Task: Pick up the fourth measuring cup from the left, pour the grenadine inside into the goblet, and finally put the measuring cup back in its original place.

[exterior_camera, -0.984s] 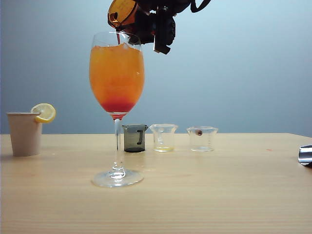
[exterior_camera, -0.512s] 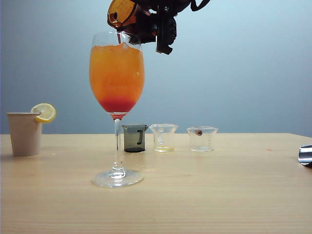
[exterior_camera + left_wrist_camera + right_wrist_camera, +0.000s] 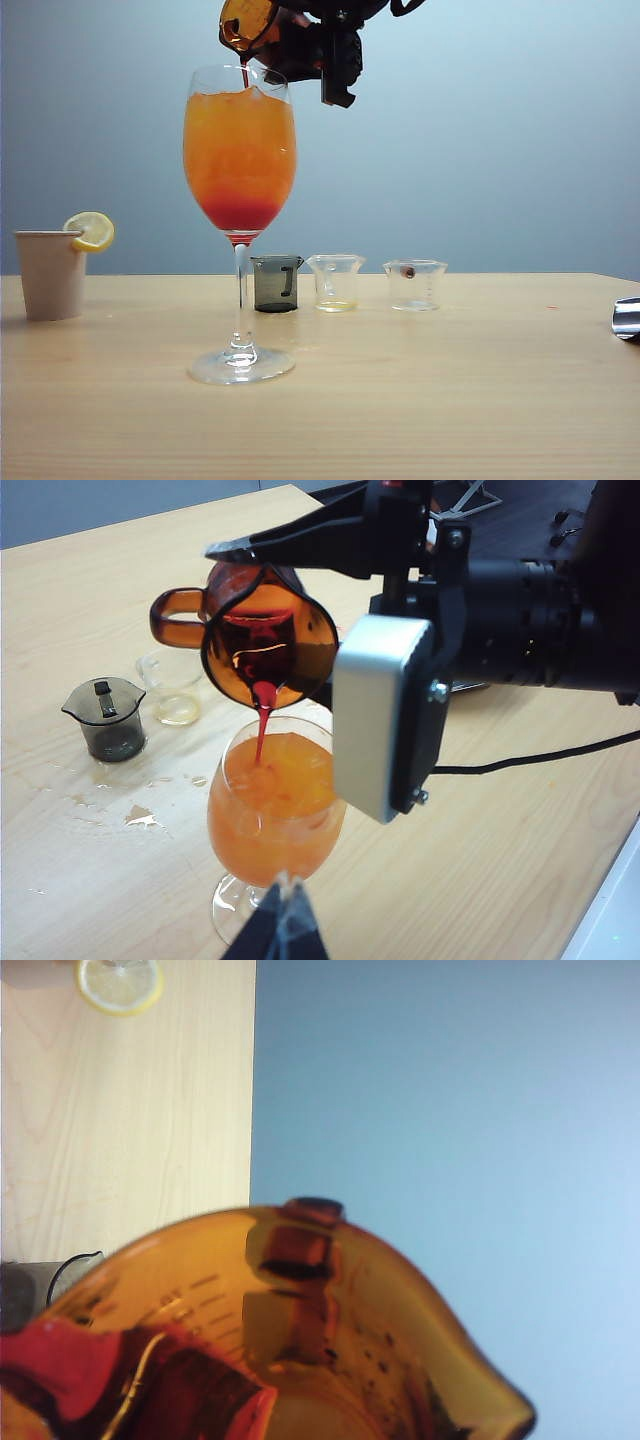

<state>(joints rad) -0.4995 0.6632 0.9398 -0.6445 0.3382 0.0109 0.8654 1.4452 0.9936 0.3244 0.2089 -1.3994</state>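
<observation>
**Pouring grenadine into the goblet**

I am holding the fourth measuring cup (image 3: 248, 22) clamped in my right gripper (image 3: 300, 550), tipped spout-down right over the goblet (image 3: 240, 160) so the grenadine (image 3: 262, 715) is falling as a thin stream inside the rim rather than onto the table (image 3: 450, 380). It is sinking through the orange drink into a red layer at the bowl's bottom. My left gripper (image 3: 283, 928) is waiting well above the table, its fingertips looking pressed together, out of the pour's way.

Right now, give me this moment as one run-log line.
phase: pouring | right gripper: shut on measuring cup, tipped over goblet | grenadine: streaming in, red layer at bowl bottom | left gripper: well above table, idle
</observation>
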